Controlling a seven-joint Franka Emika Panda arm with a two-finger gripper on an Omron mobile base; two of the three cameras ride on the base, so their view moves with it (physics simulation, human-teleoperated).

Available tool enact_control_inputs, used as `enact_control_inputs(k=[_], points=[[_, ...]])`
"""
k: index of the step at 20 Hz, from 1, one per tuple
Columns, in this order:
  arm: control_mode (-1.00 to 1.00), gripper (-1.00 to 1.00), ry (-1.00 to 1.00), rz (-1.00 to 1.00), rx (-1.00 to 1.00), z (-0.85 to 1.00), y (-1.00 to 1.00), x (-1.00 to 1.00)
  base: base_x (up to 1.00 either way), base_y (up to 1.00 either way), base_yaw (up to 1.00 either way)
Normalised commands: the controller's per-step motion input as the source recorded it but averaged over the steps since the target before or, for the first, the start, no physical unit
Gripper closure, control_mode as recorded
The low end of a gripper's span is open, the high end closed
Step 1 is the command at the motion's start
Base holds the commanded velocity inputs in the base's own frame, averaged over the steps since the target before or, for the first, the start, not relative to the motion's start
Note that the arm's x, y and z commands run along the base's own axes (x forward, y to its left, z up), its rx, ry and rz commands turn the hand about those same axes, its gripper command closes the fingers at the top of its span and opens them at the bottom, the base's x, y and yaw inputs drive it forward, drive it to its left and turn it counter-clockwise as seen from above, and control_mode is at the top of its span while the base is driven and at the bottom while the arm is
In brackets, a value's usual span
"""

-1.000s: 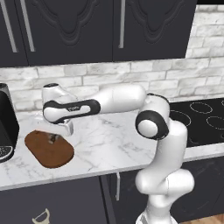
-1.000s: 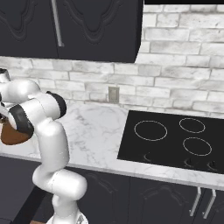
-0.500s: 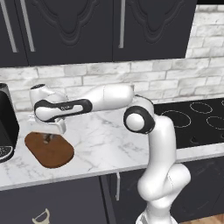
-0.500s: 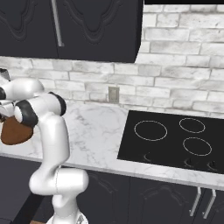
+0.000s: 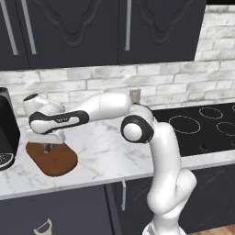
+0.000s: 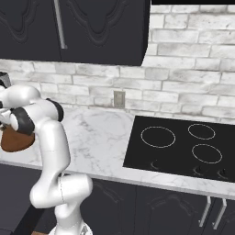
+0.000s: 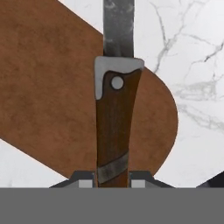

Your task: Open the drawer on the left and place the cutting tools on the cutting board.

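White marble counter (image 5: 105, 153) ran under a pale brick backsplash (image 5: 87, 85) and black upper cabinets (image 5: 69, 27), with a black cooktop (image 6: 183, 147) set into it off to the right. At the left end of that counter lay the cutting board (image 5: 53, 158), reddish-brown and rounded, just beside a black appliance (image 5: 7, 131) at the frame's edge. The white arm reached out leftward and low, and its gripper (image 5: 47, 148) hung directly above the board. In the hand view the gripper (image 7: 113, 180) was clamped on the knife (image 7: 113, 127) — the two finger tips (image 7: 86, 180) pressed against either side of the brown wooden handle near its butt, where a grey band wrapped it. The handle ran up to a grey bolster with a single rivet, and the dark mottled blade went on past the top of that view. Behind the knife the board (image 7: 48, 100) filled the left and centre, with marble showing past its curved end; whether the knife touched the board could not be told. Low in the left base view — below the counter edge — the cream Y-shaped peeler (image 5: 42, 227) lay inside the open dark drawer.
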Motion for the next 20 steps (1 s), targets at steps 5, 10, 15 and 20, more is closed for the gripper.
enact_control_inputs(k=[5,10,15,20], points=[[-1.0,1.0,-0.14,0.0,0.04,-0.33,-0.06,0.0,0.0,0.0,0.0],[-1.0,1.0,-0.12,0.0,0.14,-0.26,0.0,0.09,0.0,0.0,0.0],[-1.0,1.0,-0.08,0.0,0.14,-0.16,0.0,0.27,0.0,0.0,0.0],[-1.0,1.0,-0.03,0.0,0.07,-0.11,0.0,0.16,0.0,0.0,0.0]])
